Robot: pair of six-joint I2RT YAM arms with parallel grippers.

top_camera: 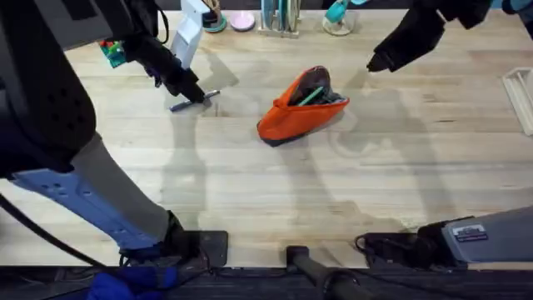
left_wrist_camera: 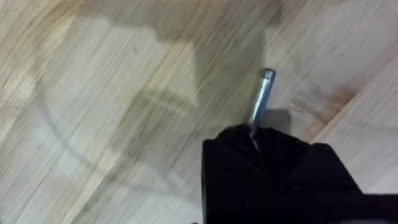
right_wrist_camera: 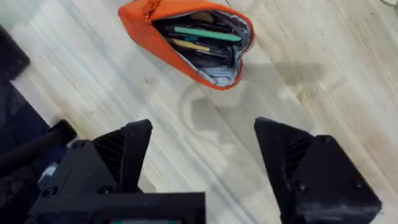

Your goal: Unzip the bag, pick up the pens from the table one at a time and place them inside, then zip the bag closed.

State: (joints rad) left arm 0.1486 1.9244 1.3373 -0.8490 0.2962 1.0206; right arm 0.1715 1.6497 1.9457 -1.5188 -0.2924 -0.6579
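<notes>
1. The bag lies near the middle of the table, unzipped and gaping, its opening turned toward the far right.
2. The green pen is already inside the bag (lying among other dark and yellow items, seen in the right wrist view).
3. The grey pen lies on the table well to the left of the bag, in the far left part of the tabletop.
4. The left gripper is down at the grey pen, its black fingers closed around it; in the left wrist view the pen's tip sticks out beyond the fingers, over the wood.
5. The right gripper hangs above the table to the far right of the bag, its fingers spread wide apart and holding nothing.
</notes>
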